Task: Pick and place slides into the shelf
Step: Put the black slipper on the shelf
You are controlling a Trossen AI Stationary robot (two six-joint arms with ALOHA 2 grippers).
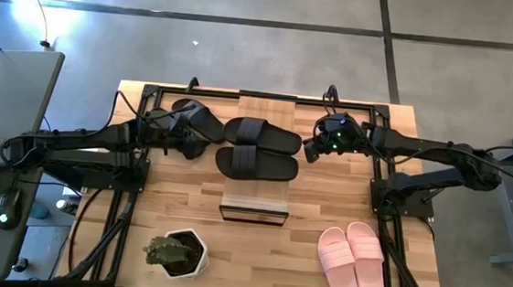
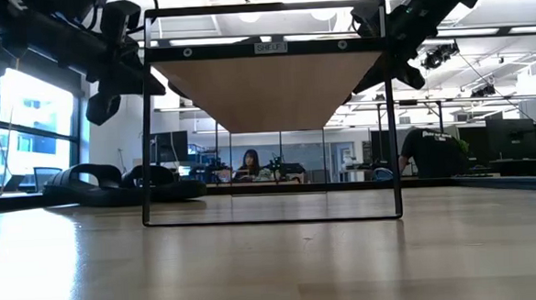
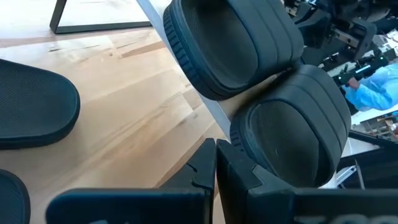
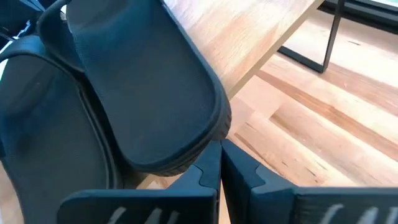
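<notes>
Slides are sitting in three places as I am looking down from above: a black pair point(image 1: 258, 149) is lying on the light-wood top of the shelf point(image 1: 254, 198) near the middle of the desk point(image 1: 319, 277), one slide at 12 o'clock of the other; a pink pair point(image 1: 352, 264) is resting side by side on the desk toward 5 o'clock; and another black pair point(image 1: 189, 120) is lying at about 10 o'clock, just beside the shelf.

I am holding the left fingers point(image 1: 189, 147) pressed together with nothing between them, hovering at 9 o'clock of the shelf's black pair, close to the black slides at 10 o'clock. In the left wrist view the two dark fingers point(image 3: 214, 168) are meeting tip to tip in front of two black slides point(image 3: 261, 87).

I am keeping the right fingers point(image 1: 311, 150) closed and empty too, at 3 o'clock of the shelf pair, just off the toe ends. Its wrist view is showing the closed fingers point(image 4: 219, 165) right under the edge of a black slide point(image 4: 143, 87).

A potted green plant point(image 1: 175, 252) is standing at 7 o'clock on the desk. In the low view a person point(image 2: 248, 164) is sitting far behind the shelf's black frame point(image 2: 145, 129).
</notes>
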